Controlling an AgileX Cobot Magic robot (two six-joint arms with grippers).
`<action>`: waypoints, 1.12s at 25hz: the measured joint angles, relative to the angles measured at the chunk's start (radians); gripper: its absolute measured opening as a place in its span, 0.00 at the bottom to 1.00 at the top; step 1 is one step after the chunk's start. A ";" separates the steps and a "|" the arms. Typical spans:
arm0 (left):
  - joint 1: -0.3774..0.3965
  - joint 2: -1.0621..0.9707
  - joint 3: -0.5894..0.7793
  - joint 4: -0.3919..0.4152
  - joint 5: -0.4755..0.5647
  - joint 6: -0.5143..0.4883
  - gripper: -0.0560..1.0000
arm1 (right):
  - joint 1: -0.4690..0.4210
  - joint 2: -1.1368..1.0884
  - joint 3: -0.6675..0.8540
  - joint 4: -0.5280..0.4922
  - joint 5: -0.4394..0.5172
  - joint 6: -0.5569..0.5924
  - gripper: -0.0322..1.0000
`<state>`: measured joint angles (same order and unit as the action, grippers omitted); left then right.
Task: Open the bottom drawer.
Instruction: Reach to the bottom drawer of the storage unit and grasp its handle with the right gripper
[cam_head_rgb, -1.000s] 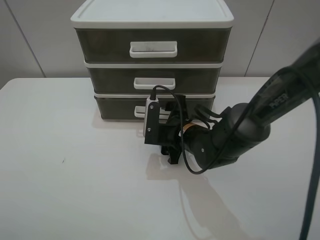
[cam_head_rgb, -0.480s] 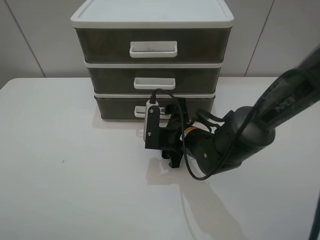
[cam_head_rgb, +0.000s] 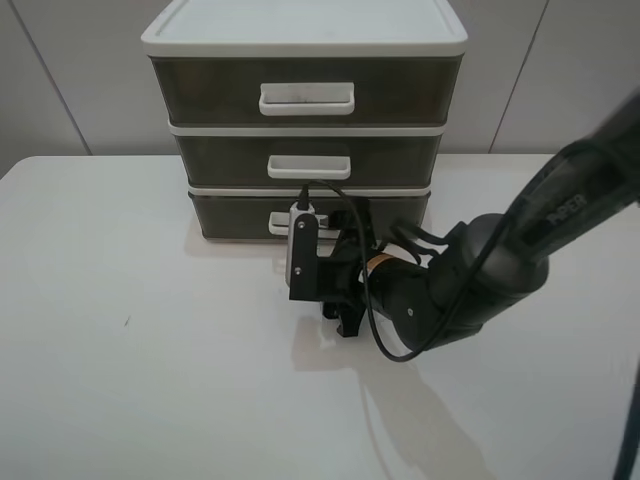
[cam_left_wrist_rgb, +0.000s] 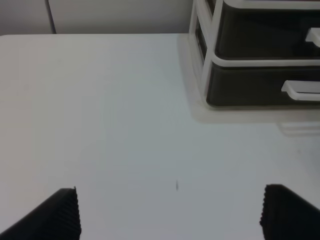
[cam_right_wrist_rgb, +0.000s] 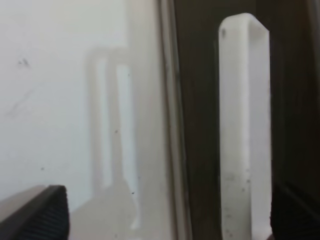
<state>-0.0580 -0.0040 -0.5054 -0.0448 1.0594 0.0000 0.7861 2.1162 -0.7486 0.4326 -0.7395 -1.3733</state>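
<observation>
The bottom drawer (cam_head_rgb: 232, 215) is the lowest of three smoky brown drawers in a white-framed unit (cam_head_rgb: 305, 40) and looks shut. Its white loop handle (cam_right_wrist_rgb: 244, 130) fills the right wrist view. My right gripper (cam_right_wrist_rgb: 170, 212) is open, turned on its side. One fingertip (cam_right_wrist_rgb: 44, 210) is over the table and the other fingertip (cam_right_wrist_rgb: 296, 210) is by the drawer front, with the handle between them and not gripped. In the high view my right arm (cam_head_rgb: 430, 285) hides most of the handle. My left gripper (cam_left_wrist_rgb: 175, 212) is open and empty above the table, off to the unit's side.
The middle drawer (cam_head_rgb: 308, 160) and top drawer (cam_head_rgb: 305, 92) are shut above it. The unit stands at the back of a white table (cam_head_rgb: 150, 360) against a grey wall. The drawer unit's corner (cam_left_wrist_rgb: 205, 65) shows in the left wrist view.
My right wrist has barely moved. The drawers have not visibly moved.
</observation>
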 joint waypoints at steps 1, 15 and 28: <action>0.000 0.000 0.000 0.000 0.000 0.000 0.76 | 0.000 0.003 -0.001 -0.002 -0.008 0.000 0.80; 0.000 0.000 0.000 0.000 0.000 0.000 0.76 | 0.000 0.025 -0.019 -0.003 -0.022 0.000 0.63; 0.000 0.000 0.000 0.000 0.000 0.000 0.76 | 0.000 0.022 -0.027 0.014 -0.090 -0.041 0.14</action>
<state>-0.0580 -0.0040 -0.5054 -0.0448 1.0594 0.0000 0.7861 2.1379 -0.7753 0.4470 -0.8299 -1.4145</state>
